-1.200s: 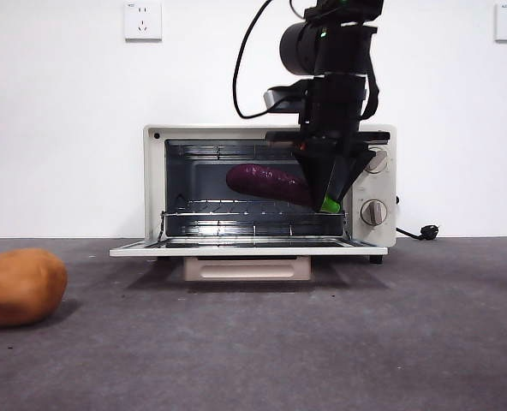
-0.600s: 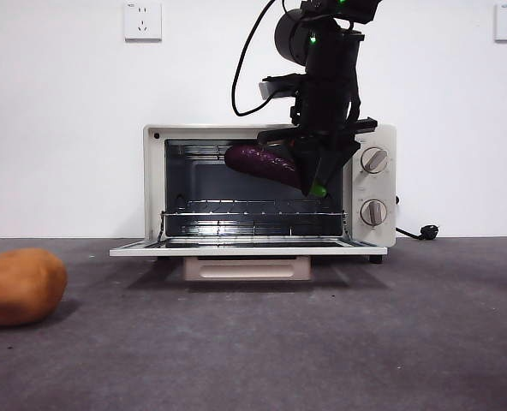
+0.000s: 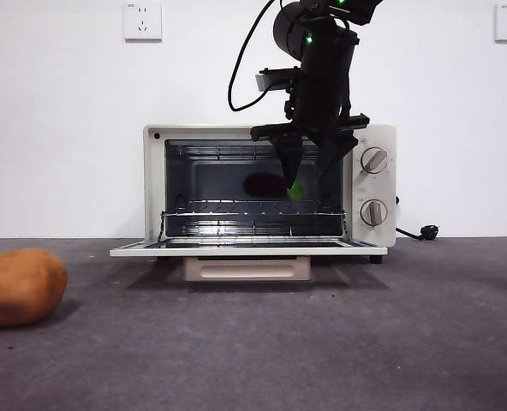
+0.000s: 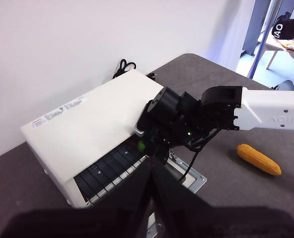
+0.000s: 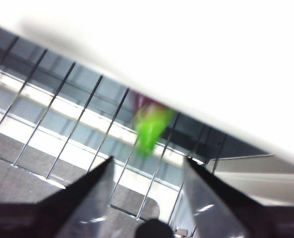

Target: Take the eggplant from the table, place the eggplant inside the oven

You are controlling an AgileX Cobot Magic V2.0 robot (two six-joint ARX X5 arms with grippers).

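Observation:
The cream-white oven (image 3: pixel 155 180) stands at the back of the table (image 3: pixel 322 342) with its door (image 3: pixel 245 250) folded down flat. My right gripper (image 3: pixel 309 169) hangs open at the top of the oven mouth with nothing between its jaws. Just below them the eggplant (image 3: pixel 266 184) is a blurred dark shape inside the cavity, above the wire rack (image 3: pixel 253 207), its green stem tip (image 3: pixel 295 190) toward the front. The right wrist view shows the open gripper (image 5: pixel 148 161) and the blurred eggplant stem (image 5: pixel 149 126) over the rack wires. My left gripper (image 4: pixel 151 166) is shut, high above the oven (image 4: pixel 92 124).
An orange-brown potato (image 3: pixel 20 285) lies on the table at the front left. A yellow corn-like object (image 4: pixel 258 159) lies on the table to the oven's right. A black power plug (image 3: pixel 425 231) lies by the oven's right side.
The right gripper moved up and slightly left, then opened. The eggplant has left its jaws and now shows blurred inside the oven, lower than half a second ago.

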